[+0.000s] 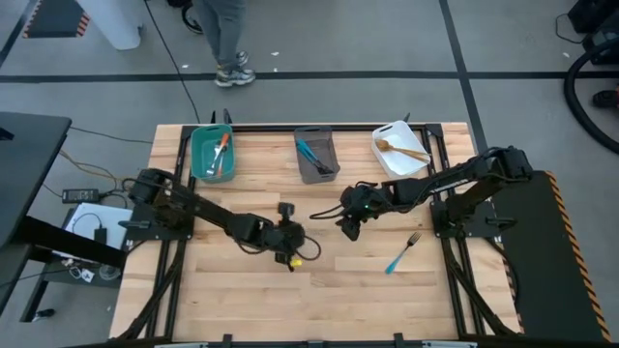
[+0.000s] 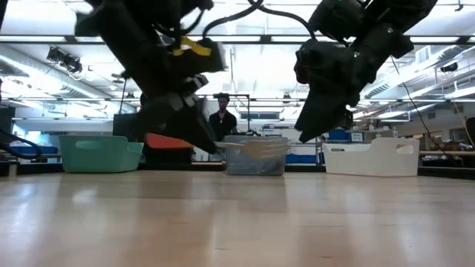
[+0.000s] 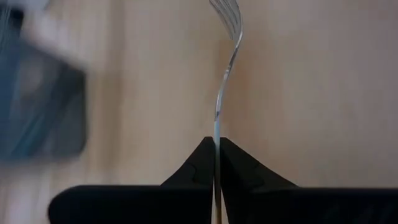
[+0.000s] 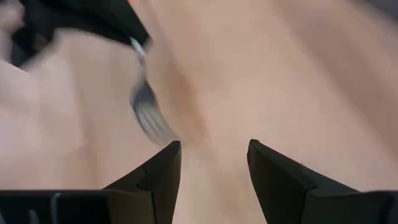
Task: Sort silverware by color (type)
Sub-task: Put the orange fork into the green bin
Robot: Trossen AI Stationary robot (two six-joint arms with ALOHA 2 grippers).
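Observation:
My left gripper (image 3: 216, 142) is over the table's middle (image 1: 293, 240) and is shut on an orange-handled fork; its silvery tines (image 3: 227, 9) stick out past the fingertips. My right gripper (image 4: 214, 152) hovers open just to the right of it (image 1: 348, 224), and the held fork's tines (image 4: 146, 115) show in front of its fingers. A blue-handled fork (image 1: 401, 253) lies flat on the table, right of centre. The teal bin (image 1: 213, 153) holds orange forks, the grey bin (image 1: 316, 155) blue ones and the white bin (image 1: 399, 148) tan ones. My left gripper pinches the fork between its two fingers at the thin metal neck (image 3: 216, 127), between tines and handle. The fork runs along the fingers, tines pointing forward. The orange handle (image 2: 167, 141) shows below the gripper, lifted clear of the table.
The three bins stand in a row along the table's far edge. Bare wood stretches across the near half of the table (image 1: 290, 300). A person (image 2: 221, 119) stands beyond the far edge, and another's legs (image 1: 227, 39) show on the floor.

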